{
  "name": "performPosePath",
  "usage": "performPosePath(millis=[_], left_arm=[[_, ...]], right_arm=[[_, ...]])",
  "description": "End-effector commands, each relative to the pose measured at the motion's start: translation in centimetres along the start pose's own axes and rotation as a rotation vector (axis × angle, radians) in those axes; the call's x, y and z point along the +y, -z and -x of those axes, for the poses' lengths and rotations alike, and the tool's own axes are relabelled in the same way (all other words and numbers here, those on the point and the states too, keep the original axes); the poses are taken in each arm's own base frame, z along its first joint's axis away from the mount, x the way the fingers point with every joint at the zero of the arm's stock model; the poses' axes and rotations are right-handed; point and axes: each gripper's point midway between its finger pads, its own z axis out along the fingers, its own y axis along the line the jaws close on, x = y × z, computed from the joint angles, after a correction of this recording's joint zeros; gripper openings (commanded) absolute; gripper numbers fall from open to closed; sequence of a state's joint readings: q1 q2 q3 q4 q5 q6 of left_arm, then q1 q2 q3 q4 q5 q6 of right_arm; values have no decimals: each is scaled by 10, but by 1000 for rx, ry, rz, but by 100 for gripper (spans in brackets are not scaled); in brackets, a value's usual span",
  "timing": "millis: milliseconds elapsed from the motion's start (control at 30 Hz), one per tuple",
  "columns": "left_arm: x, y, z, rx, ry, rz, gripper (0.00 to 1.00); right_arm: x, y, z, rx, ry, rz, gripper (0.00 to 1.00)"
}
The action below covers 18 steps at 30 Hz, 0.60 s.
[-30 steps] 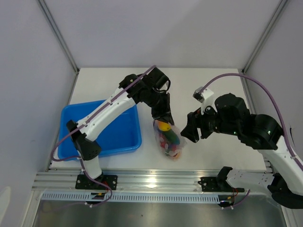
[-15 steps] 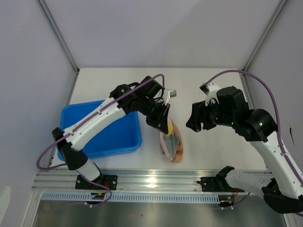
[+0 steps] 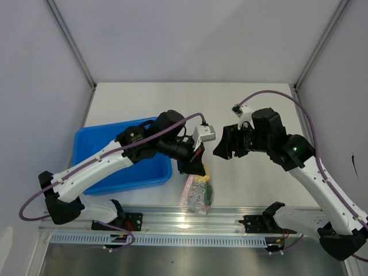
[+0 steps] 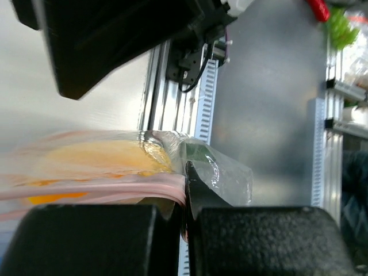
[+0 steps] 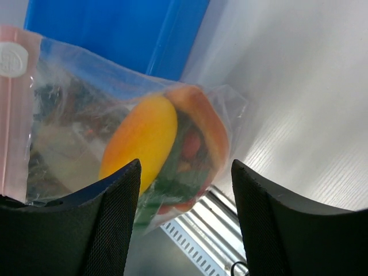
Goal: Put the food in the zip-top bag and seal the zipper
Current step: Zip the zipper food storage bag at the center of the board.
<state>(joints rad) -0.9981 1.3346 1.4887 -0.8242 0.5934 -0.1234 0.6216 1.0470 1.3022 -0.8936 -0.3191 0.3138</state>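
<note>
Left tool clamped on zip-top bag at zipper, food inside, bag just right of blue tray, right tool apart

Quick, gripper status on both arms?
The left gripper is shut on the zip-top bag, pinching its zipper.
The right gripper is open, holding nothing.

Zip-top bag hangs front-centre above the table, just right of the tray's near right corner. Its lower end is over the table's near edge by the rail, and the food is inside, bunched toward that end. Left gripper pinches the bag's far, mouth end; right gripper is behind and to the right, apart from it.
</note>
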Motion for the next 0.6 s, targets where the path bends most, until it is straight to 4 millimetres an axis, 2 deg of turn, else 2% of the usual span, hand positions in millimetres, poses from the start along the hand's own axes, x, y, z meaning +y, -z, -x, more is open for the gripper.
performPosePath(millis=[0,33,67,133,167,233,333,367,533,567], left_arm=[[-4,5,15,-93,-262,-55,1],[0,0,9,-79,-265,-59,1],[3,-6,5,-65,-263,-74,1],[1,-15,-4,-45,-246,-131,1],[-11,-17,-10,-35,-226,-209,1],[-18,-20,-20,-38,-207,-262,1],[-26,-14,-31,-73,-215,-300,1],[-36,-8,-36,-77,-220,-350,1],[-63,11,-39,-87,-200,-471,0],[-65,13,-40,-89,-204,-482,1]], right_arm=[[1,-1,20,-120,64,26,67],[0,-2,18,-126,69,34,67],[-4,-9,6,-101,64,44,67],[-2,-9,3,-131,70,76,67],[-4,-16,-9,-107,66,99,67],[-10,-22,-24,-90,53,107,67],[-2,-20,-34,-97,80,173,68],[0,-22,-35,-112,99,201,68],[30,-3,-28,-147,170,347,69],[37,2,-23,-174,198,379,72]])
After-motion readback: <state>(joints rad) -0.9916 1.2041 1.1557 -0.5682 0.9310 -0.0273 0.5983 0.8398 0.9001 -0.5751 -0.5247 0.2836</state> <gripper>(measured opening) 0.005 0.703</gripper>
